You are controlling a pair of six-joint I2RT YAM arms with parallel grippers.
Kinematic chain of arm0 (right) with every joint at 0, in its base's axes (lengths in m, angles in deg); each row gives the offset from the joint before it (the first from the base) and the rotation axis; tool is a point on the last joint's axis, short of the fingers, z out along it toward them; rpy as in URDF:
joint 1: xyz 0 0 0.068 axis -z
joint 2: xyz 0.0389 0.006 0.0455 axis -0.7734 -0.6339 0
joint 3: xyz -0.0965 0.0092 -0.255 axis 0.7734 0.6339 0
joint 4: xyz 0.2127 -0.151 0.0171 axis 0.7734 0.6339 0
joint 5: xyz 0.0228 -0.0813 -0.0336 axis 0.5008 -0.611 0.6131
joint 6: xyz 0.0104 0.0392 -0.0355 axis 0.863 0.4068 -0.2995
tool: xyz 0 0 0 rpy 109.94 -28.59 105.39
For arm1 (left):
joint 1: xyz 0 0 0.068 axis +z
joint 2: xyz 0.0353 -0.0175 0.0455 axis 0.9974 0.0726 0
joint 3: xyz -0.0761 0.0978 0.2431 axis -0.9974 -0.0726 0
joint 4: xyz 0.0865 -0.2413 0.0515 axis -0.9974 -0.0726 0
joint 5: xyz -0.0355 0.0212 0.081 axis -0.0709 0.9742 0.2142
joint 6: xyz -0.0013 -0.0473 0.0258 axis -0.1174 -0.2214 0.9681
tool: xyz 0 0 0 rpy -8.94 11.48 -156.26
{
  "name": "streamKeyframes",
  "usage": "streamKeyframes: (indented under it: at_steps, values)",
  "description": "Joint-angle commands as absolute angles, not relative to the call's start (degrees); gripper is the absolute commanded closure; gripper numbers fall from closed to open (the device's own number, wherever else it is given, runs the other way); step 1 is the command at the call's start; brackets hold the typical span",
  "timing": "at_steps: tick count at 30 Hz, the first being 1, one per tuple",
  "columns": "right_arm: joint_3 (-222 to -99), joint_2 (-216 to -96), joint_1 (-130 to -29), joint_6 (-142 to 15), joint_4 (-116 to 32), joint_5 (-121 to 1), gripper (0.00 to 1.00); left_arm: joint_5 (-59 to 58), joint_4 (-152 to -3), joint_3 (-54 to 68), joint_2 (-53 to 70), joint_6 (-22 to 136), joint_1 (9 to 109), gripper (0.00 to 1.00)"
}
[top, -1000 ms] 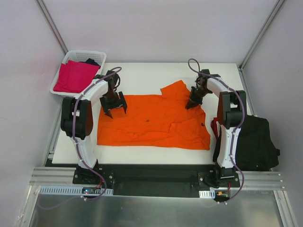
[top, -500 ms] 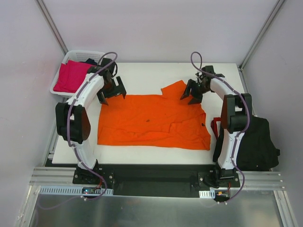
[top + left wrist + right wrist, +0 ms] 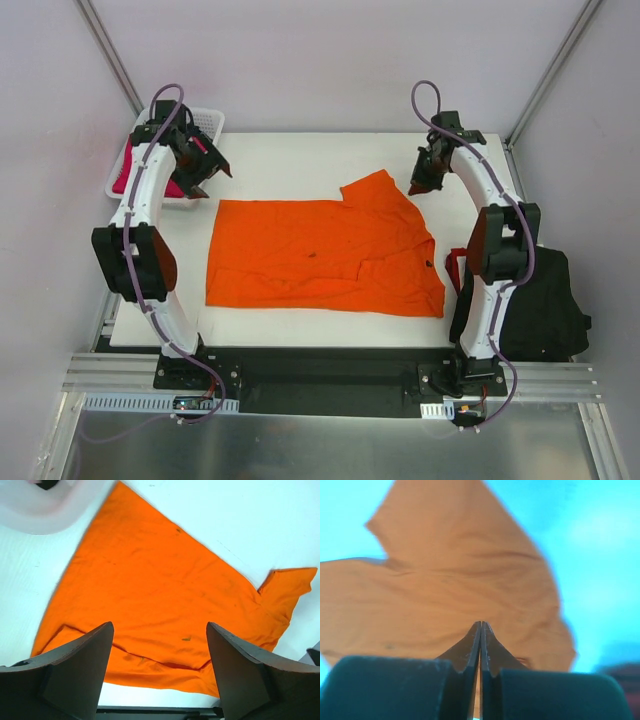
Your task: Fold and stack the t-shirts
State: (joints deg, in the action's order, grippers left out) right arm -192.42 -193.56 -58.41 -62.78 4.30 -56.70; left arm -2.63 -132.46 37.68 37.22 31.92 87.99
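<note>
Lengthwise left-right, orange t-shirt (image 3: 320, 258), sleeve (image 3: 375, 190) pointing rearward

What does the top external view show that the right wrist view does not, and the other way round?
Only the top external view shows the white basket holding the magenta shirt, and the left end effector, open, near it. Only the right wrist view shows that the right end effector is fully shut. Both show the orange shirt spread on the table.

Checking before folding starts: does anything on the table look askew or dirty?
The orange t-shirt lies crooked and wrinkled, one sleeve jutting toward the back, its right side bunched. A small dark speck marks its middle.
</note>
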Motion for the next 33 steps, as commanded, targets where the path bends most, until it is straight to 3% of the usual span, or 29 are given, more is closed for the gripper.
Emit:
streamKeyframes:
  at_steps: [1,4,11,17,21,26,30,31,33]
  values:
    - [-191.9,-188.6,-59.4,-64.9,13.9,-78.1,0.99,2.0,-136.3,41.6,35.9,32.3,88.4,0.23]
    - [-194.2,-188.6,-58.9,-65.6,16.7,-87.0,0.99,7.4,-137.2,41.6,35.5,35.4,88.3,0.22]
    - [-203.0,-193.1,-55.4,-63.8,23.0,-91.3,0.99,22.9,-137.9,43.4,34.8,36.4,88.6,0.19]
    - [-205.7,-197.6,-51.8,-61.6,26.8,-81.8,0.99,17.7,-138.1,51.4,39.7,34.1,89.5,0.16]
    - [-198.5,-188.6,-50.8,-62.3,16.3,-76.5,0.99,11.6,-138.2,54.1,42.4,29.9,91.6,0.01]
    - [-205.4,-188.7,-49.3,-63.6,16.5,-80.6,0.99,8.4,-138.1,58.6,47.4,28.3,92.3,0.01]
    - [-209.2,-192.7,-45.0,-61.0,17.0,-69.2,0.99,5.0,-137.8,64.0,53.4,30.3,92.3,0.01]
    - [-209.4,-192.6,-43.6,-60.3,16.7,-68.3,0.99,4.9,-137.6,64.7,54.7,30.3,92.1,0.03]
    - [-209.6,-192.4,-43.2,-58.8,15.1,-66.5,0.99,6.8,-136.8,65.2,55.7,31.4,91.5,0.19]
